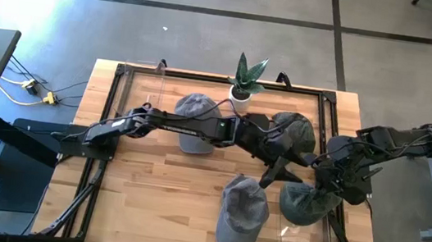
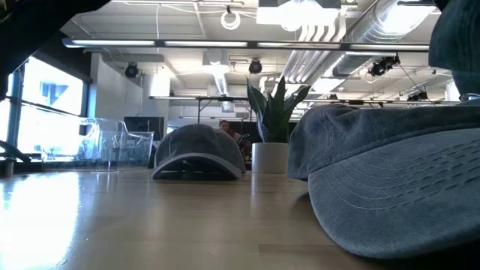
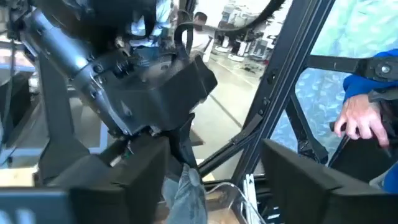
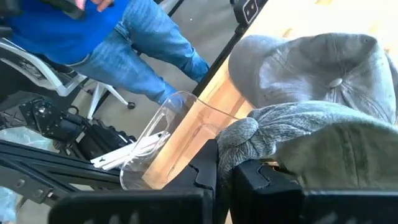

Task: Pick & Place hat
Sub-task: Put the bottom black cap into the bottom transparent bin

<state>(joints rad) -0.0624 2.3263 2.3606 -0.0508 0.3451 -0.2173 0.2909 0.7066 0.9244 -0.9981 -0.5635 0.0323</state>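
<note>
Grey hat (image 1: 303, 203) pinched by right end effector (image 4: 225, 167), seemingly near table edge (image 1: 355, 196).

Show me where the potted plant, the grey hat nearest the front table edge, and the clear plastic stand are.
potted plant (image 1: 241, 93): high view, on its white pot.
grey hat (image 1: 243, 205): high view, on the crown.
clear plastic stand (image 4: 163, 134): right wrist view, on its curved transparent wall at the table edge.
</note>
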